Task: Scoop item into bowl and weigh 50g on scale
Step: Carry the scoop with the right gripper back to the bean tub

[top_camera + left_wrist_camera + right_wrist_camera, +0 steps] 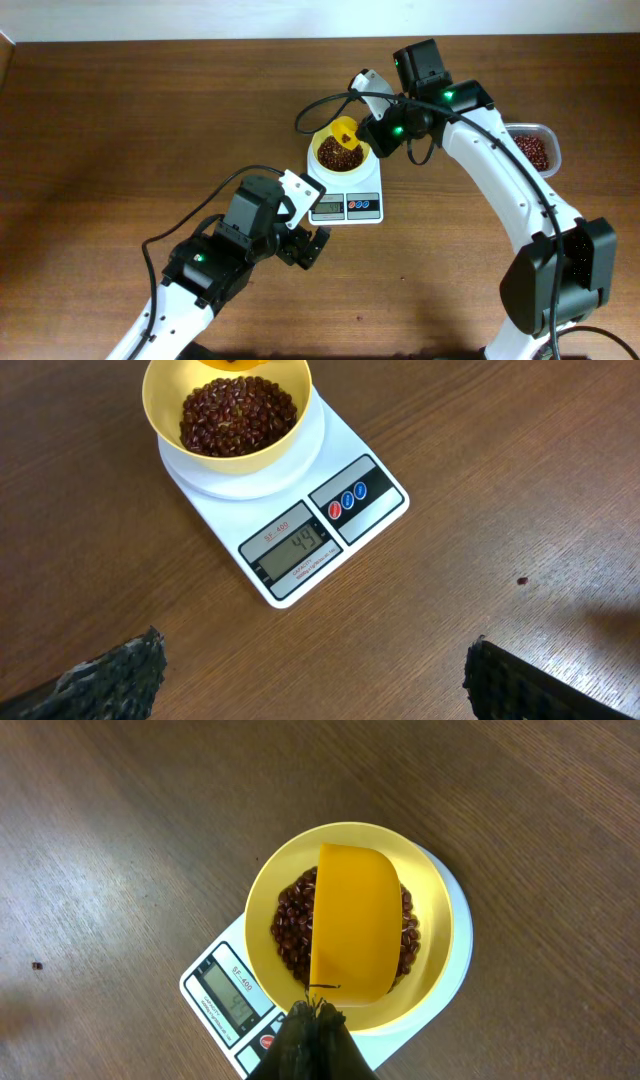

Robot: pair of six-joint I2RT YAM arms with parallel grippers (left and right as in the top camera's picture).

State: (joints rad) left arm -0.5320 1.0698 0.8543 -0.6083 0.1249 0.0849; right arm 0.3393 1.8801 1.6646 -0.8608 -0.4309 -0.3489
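Hovering over the small round pale-yellow plastic bowl (pixel 322 160), the right gripper (pixel 364 134) is clamped on the yellow long-handled plastic scoop (pixel 344 129). The left gripper (pixel 305 246) gapes empty just beside the display end of the white rounded-rectangular digital scale (pixel 345 207). The left wrist shows tiny dark reddish-brown beans (pixel 238 415) heaped in the bowl atop the scale. The right wrist shows the scoop's long axis running straight out from the closed jaws, cup directly above the beans.
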